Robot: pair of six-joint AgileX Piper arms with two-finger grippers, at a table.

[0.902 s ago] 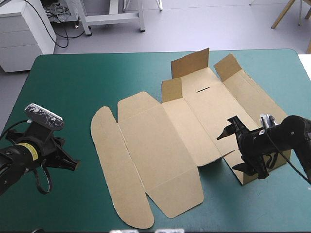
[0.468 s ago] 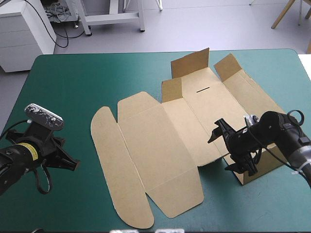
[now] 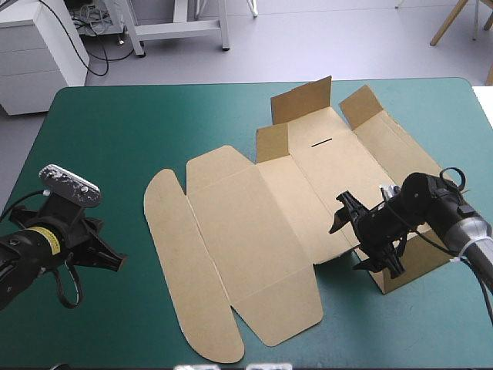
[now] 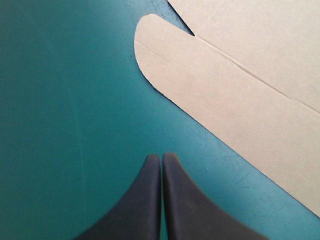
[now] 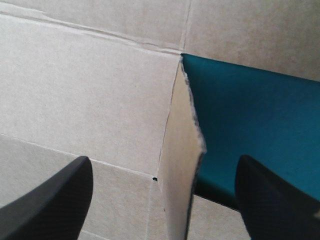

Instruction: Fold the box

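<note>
One teal-green surface (image 3: 154, 116) carries one box (image 3: 254, 223), mostly flat. Two tools: left tool (image 4: 161, 158) pressed together near the left edge, right tool (image 3: 356, 240) wide astride a raised flap (image 5: 181, 150)

A pale grey floor (image 3: 347, 42) is seen beyond the teal-green surface (image 3: 154, 116); a white drawer cabinet (image 3: 38, 58) is set at its far-left corner, a white metal frame (image 3: 179, 29) alongside.

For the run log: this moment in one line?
box: mostly flat | right gripper: open, astride raised flap | left gripper: shut, beside box
</note>
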